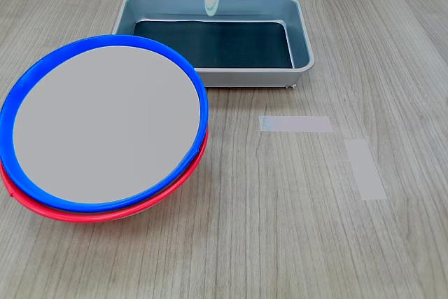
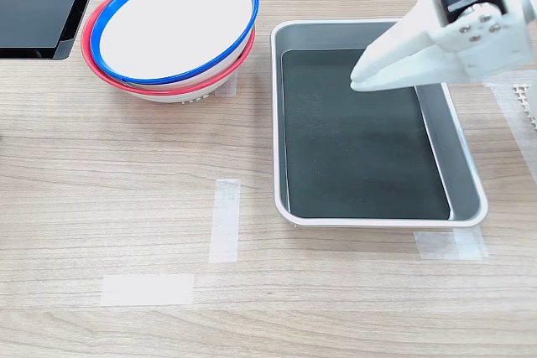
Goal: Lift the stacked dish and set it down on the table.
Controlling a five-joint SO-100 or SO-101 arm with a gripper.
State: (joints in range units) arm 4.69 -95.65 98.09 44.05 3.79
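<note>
Blue dish [image 1: 105, 127] sits nested on the red dish [image 1: 84, 211], tilted, both on the counter [image 1: 280, 243]. In the first exterior view the pair is at the left; in the second exterior view it is at top left, just beside a dark panel [image 2: 42, 2] at the corner.

Tray [image 1: 301, 33] lies beside the stack, apart from it, with a dark liner and nothing else in it. Two tape strips [image 1: 295, 124] mark the bare counter near the tray.

Gripper [image 2: 362, 80] hangs over the tray, tip aimed toward the stack, well apart from the dish. Jaws look pressed together and grasp nothing.

Step in hand, as you should read it: the reach, not yet the lift.
- Part the jaws before you close in on the rim.
- Take the blue rim on the side nearest the arm, where it rides higher than the red one, so you pinch only one dish.
- Go straight up first; the red dish may cling and come along.
- Keep the dish level as you carry it, and lower it on bare counter, clear of tray and stack.
</note>
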